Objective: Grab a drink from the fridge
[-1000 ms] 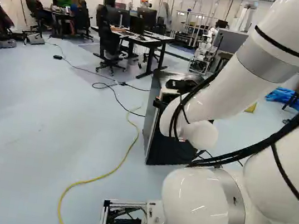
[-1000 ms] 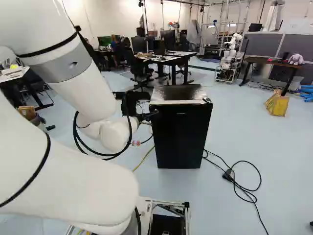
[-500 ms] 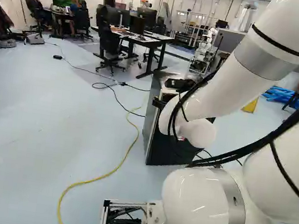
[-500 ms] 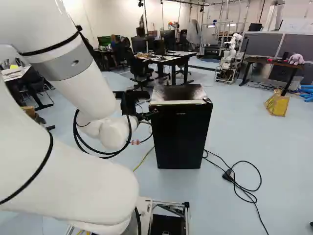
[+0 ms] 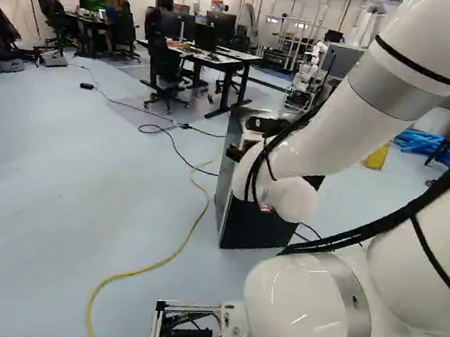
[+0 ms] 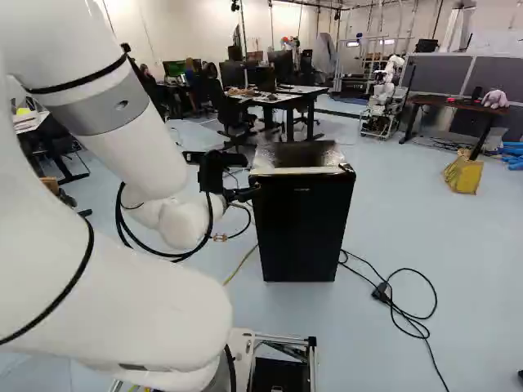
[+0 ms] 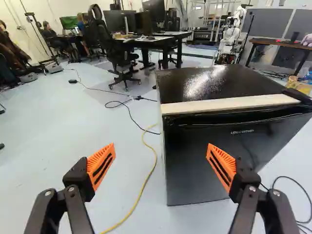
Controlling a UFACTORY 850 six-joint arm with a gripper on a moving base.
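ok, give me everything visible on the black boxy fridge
The black boxy fridge stands upright on the pale floor. Its glossy top has a cream strip along the front edge, above a dark recess. The smooth door looks shut. The gripper is close, open; no contact visible.

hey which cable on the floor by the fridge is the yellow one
The yellow cable curves from beside the fridge to the foot of the left base view, without loops; the black cables either side of the fridge are looped.
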